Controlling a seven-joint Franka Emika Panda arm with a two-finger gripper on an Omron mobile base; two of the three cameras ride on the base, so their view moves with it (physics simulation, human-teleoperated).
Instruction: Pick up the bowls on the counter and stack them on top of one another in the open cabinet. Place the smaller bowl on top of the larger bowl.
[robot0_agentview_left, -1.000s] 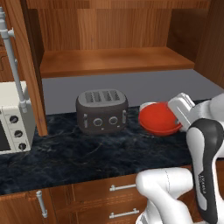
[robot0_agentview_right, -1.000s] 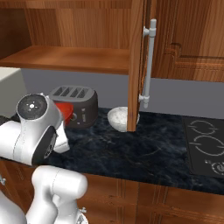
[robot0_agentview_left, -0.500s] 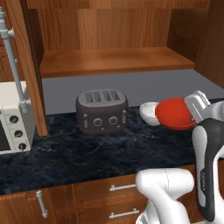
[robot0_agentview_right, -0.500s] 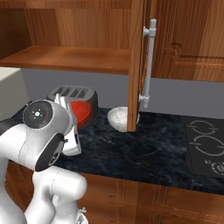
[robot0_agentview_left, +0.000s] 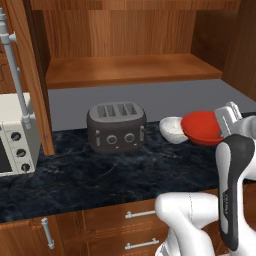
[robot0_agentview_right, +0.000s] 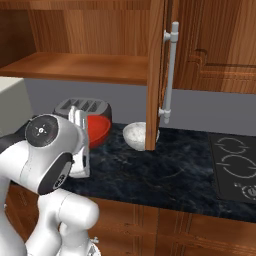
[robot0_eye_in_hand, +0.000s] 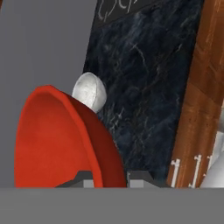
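Note:
My gripper is shut on the rim of the larger bowl, shallow and glossy red, and holds it tilted a little above the counter. In the right base view the red bowl hangs partly hidden behind my gripper. The smaller bowl, speckled white-grey, rests on the counter just left of and behind the red one. In the hand view the red bowl rises from my gripper, with the white bowl beyond. The open cabinet's shelf is above.
A dark toaster stands on the counter left of the bowls, a white toaster oven further left. The open cabinet door with its silver handle hangs just right of the white bowl. A cooktop lies far right.
My gripper has carried the red bowl to the right, uncovering the white bowl behind it. Over the last half second it has barely moved.

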